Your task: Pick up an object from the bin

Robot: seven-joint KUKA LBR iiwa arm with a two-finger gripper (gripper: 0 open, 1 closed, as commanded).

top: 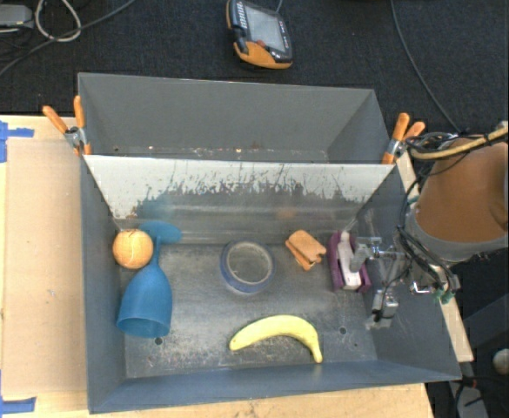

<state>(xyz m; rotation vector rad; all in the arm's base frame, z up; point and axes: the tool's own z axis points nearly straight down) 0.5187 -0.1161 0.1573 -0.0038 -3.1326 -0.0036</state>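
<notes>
Hanging low by the right wall of the bin [237,138], the gripper [378,287] sits just beside a purple and white thing [347,265], which stands on the floor at its left, close enough that contact cannot be judged. Whether the pincer is apart or together cannot be told: dark cables [419,264] and the orange cover [463,203] crowd its upper part. The purple thing's right side is partly hidden by the gripper's metal. A tan block [305,249] lies just left of it, then a blue-grey ring [246,266]. A banana [278,333] lies near the front wall. Close together at far left rest a blue cup [145,301] on its side and an orange ball [132,249].
</notes>
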